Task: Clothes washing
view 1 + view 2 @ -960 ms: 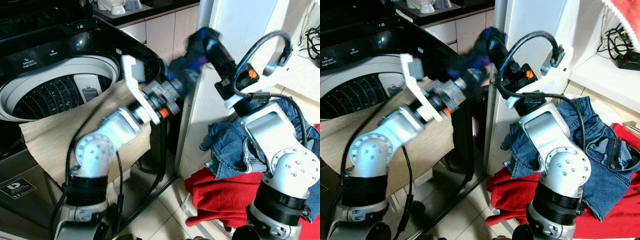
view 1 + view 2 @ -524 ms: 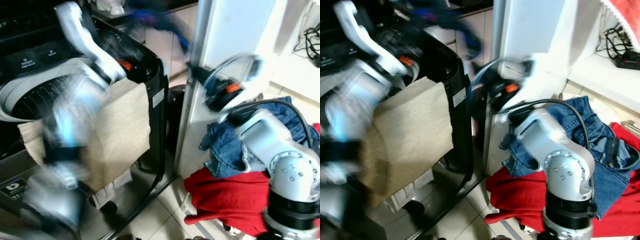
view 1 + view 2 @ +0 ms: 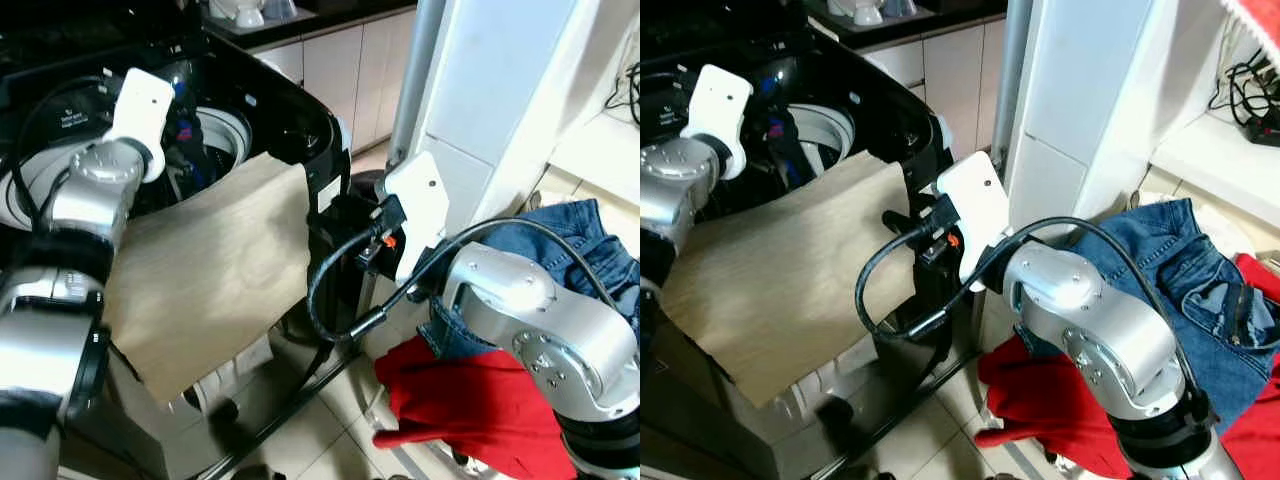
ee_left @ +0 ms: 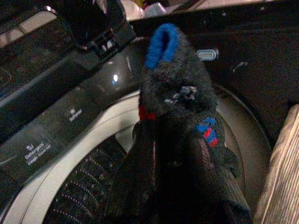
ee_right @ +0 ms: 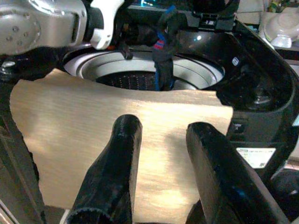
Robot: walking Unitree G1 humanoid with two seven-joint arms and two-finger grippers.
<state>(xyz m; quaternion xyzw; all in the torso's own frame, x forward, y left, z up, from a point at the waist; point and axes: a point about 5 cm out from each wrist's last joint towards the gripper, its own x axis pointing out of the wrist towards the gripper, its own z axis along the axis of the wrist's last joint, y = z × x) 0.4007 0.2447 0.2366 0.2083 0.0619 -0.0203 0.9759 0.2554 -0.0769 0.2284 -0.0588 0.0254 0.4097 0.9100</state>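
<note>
A dark sock (image 4: 180,126) with blue and red marks is clamped in the left gripper (image 5: 140,35) and hung over the open drum (image 5: 140,77) of the washing machine (image 3: 300,120), inside the white rim. A tan sheet of cardboard lies over the machine's front edge. The right gripper (image 5: 161,154) is held with fingers parted, grasping nothing, just before that cardboard. Jeans (image 3: 570,235) and a red garment (image 3: 470,405) are piled on the floor to the right.
</note>
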